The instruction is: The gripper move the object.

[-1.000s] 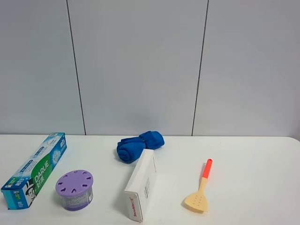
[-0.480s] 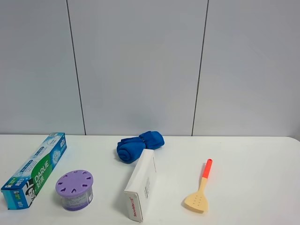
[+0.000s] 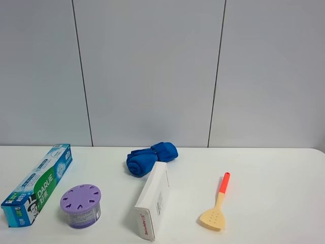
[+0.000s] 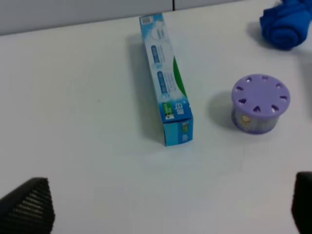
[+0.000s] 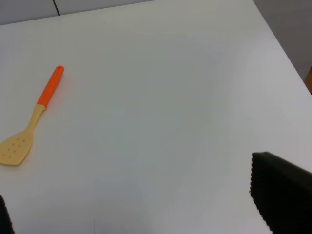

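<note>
The spatula (image 3: 218, 203), with a tan perforated head and an orange-red handle, lies flat on the white table right of centre. It also shows in the right wrist view (image 5: 29, 126). My right gripper (image 5: 141, 209) is open and empty above the bare table, well apart from the spatula, and one black fingertip (image 5: 280, 195) shows at the frame's edge. My left gripper (image 4: 165, 209) is open and empty over the left side of the table, with its fingertips (image 4: 27, 207) in the frame's corners. Neither gripper shows in the exterior high view.
A blue-green toothpaste box (image 3: 38, 183) lies at the far left, with a purple round container (image 3: 80, 205) beside it. A white carton (image 3: 153, 200) stands at the centre. A rolled blue cloth (image 3: 151, 158) lies behind it. The table's right edge (image 5: 287, 48) is near.
</note>
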{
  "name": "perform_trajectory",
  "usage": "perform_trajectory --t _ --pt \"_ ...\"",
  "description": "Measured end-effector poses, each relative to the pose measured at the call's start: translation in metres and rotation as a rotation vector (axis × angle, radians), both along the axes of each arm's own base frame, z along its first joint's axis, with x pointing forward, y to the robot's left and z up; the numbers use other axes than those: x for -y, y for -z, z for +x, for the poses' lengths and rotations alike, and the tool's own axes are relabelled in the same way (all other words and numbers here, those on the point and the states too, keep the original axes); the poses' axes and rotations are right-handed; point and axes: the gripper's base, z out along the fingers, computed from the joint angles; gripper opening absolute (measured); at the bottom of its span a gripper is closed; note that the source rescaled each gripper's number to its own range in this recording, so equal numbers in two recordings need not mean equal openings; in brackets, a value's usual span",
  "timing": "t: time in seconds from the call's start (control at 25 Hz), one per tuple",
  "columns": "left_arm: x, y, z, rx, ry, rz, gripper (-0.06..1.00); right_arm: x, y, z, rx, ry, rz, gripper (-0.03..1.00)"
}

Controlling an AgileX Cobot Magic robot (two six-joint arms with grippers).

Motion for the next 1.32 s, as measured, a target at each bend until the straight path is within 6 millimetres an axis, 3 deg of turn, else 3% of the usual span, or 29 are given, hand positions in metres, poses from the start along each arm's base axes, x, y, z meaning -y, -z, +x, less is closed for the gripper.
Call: perform_trajectory --t 1.32 --pt "0.0001 0.0000 0.0000 0.000 0.002 0.001 1.00 0.0000 0.0000 0.0000 0.000 0.000 0.000 1.00"
